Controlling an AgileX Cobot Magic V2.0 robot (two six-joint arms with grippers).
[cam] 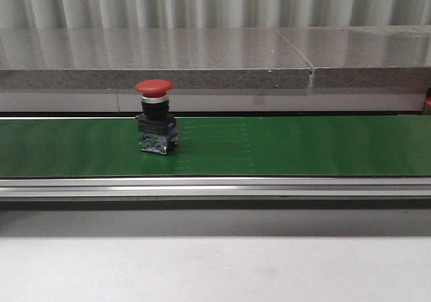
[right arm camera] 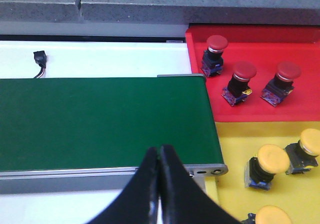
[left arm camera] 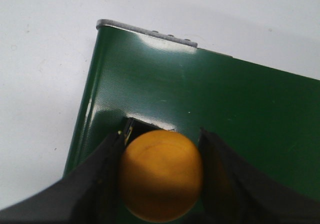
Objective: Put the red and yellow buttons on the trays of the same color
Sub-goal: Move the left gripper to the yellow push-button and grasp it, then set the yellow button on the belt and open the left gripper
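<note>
The left fingers (left arm camera: 100, 184) are closed on a yellow button (left arm camera: 160, 176) over the belt (left arm camera: 240, 104). The right fingers (right arm camera: 172, 184) are seen pressed together, empty, beside the red tray (right arm camera: 300, 109) and yellow tray (right arm camera: 235, 194). In front, a red button (cam: 155, 123) is seen upright on the belt.

A green conveyor belt (cam: 269, 147) runs before a grey stone ledge (cam: 202, 59).

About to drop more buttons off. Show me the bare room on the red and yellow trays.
Red tray: a bare strip lies between its three red buttons and the yellow tray's edge. Yellow tray: bare beside the green belt and above the yellow buttons, which crowd the side away from the belt.
</note>
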